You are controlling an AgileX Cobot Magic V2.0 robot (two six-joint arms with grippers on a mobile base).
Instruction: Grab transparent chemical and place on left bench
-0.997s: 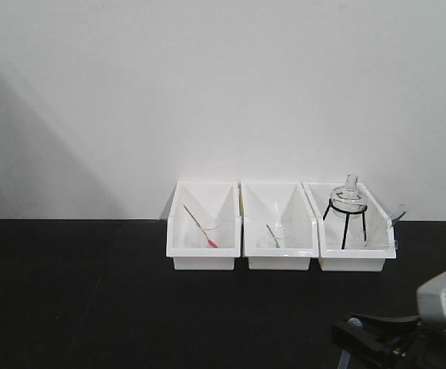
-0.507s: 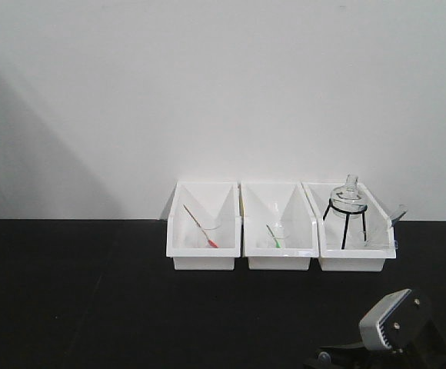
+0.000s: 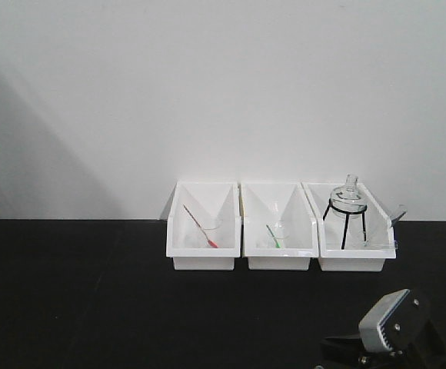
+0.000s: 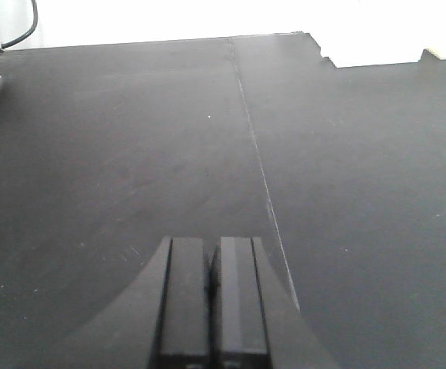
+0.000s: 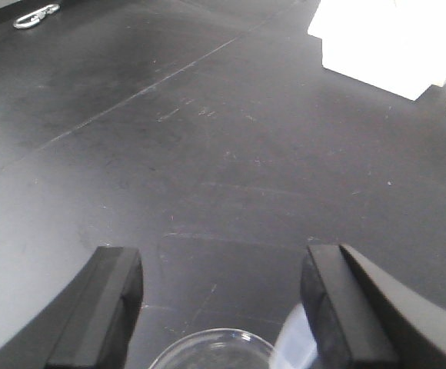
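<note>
A clear glass rim (image 5: 211, 350) shows at the bottom edge of the right wrist view, between the wide-open fingers of my right gripper (image 5: 221, 261); neither pad touches it. Whether it holds a transparent chemical I cannot tell. In the front view a faint clear beaker (image 3: 378, 234) with a pale rod stands in the right-hand white bin (image 3: 351, 263). The right arm (image 3: 396, 323) hangs low over the black table at the bottom right. My left gripper (image 4: 211, 250) is shut on nothing, above bare black table.
Three white bins stand in a row at the wall. The left bin (image 3: 204, 261) holds a beaker with a red rod, the middle bin (image 3: 278, 261) one with a green rod. A round flask (image 3: 349, 196) sits on a black tripod (image 3: 344, 223).
The right arm moved a little lower at the bottom right of the front view and turned its wrist; over the last half second it barely shifted. The bins stayed put.
</note>
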